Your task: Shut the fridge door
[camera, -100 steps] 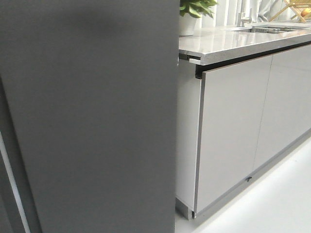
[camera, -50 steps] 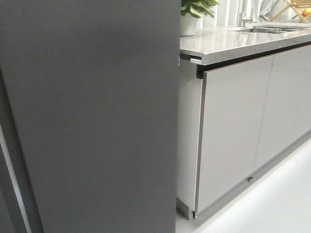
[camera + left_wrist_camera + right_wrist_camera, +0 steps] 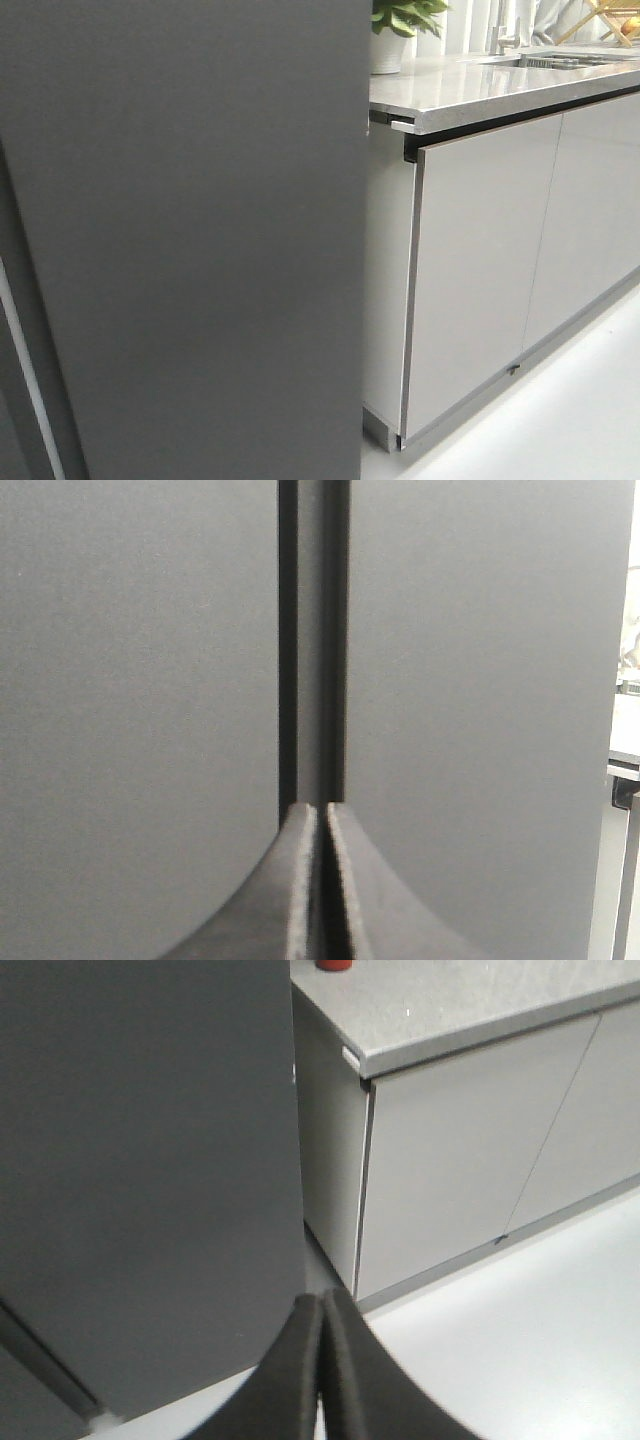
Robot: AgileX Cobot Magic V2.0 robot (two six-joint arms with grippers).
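Note:
The fridge door (image 3: 190, 240) is a tall, flat, matte dark grey panel that fills the left half of the front view; only its outside shows. In the left wrist view it is the panel (image 3: 480, 680) beside a narrow dark seam (image 3: 312, 640), level with the neighbouring dark panel (image 3: 140, 680). My left gripper (image 3: 322, 806) is shut and empty, its tips right at that seam. My right gripper (image 3: 322, 1296) is shut and empty too, hanging over the floor near the lower corner of the fridge door (image 3: 150, 1160). Neither gripper shows in the front view.
Pale grey cabinet doors (image 3: 480, 270) with thin metal edges stand right of the fridge under a speckled stone counter (image 3: 470, 85). A potted plant (image 3: 395, 30) and a sink tap (image 3: 505, 35) sit on the counter. White floor (image 3: 570, 410) lies in front of the cabinets.
The front view has shifted by a few pixels, so the door's right edge sits slightly further right. A faint shadow near the door's top has faded.

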